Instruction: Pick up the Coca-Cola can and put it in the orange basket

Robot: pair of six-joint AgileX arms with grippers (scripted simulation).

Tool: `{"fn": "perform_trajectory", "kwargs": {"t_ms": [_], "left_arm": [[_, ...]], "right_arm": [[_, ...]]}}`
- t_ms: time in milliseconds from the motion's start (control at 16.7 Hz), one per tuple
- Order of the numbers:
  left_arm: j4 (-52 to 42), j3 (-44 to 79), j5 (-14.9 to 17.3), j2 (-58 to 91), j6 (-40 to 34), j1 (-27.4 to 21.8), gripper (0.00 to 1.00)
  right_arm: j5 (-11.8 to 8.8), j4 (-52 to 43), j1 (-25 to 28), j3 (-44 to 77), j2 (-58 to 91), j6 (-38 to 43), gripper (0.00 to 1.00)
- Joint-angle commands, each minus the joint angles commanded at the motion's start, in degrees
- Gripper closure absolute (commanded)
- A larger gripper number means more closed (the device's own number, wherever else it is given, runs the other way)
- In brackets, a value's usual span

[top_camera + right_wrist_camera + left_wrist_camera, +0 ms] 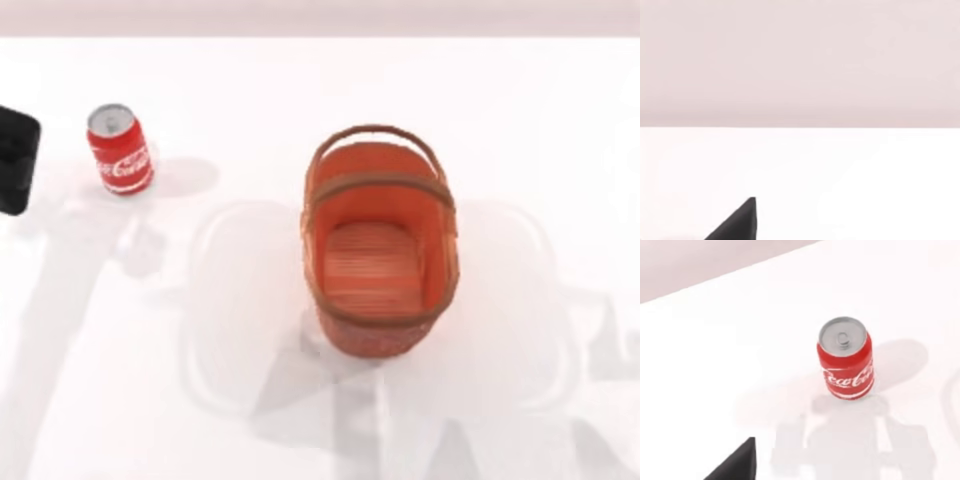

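My left hand point(15, 160) hovers left of the upright Coca-Cola can point(120, 150); its grip I cannot tell. A sideways nudge could topple the can, far from the orange basket point(440, 250).

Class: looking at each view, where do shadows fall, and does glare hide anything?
Top view: the Coca-Cola can casts a soft shadow rightward; faint arm shadows surround the orange basket. Left wrist view: can shadow plus a claw-shaped shadow beneath it. Right wrist view: bright bare table, no distinct shadows.

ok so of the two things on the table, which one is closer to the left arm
The Coca-Cola can, standing upright at the table's far left beside the left arm's black part; the orange basket sits near the centre.
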Motion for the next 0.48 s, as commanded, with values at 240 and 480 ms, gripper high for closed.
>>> {"fn": "perform_trajectory", "kwargs": {"t_ms": [240, 480], "left_arm": [[-14.03, 24.29, 0.60, 24.12, 7.09, -0.72, 0.00], [-27.45, 47.90, 0.79, 47.50, 13.84, -1.11, 0.00]], "right_arm": [[0.00, 0.00, 0.00, 0.00, 0.00, 0.00, 0.00], [0.00, 0.00, 0.00, 0.00, 0.00, 0.00, 0.00]]}}
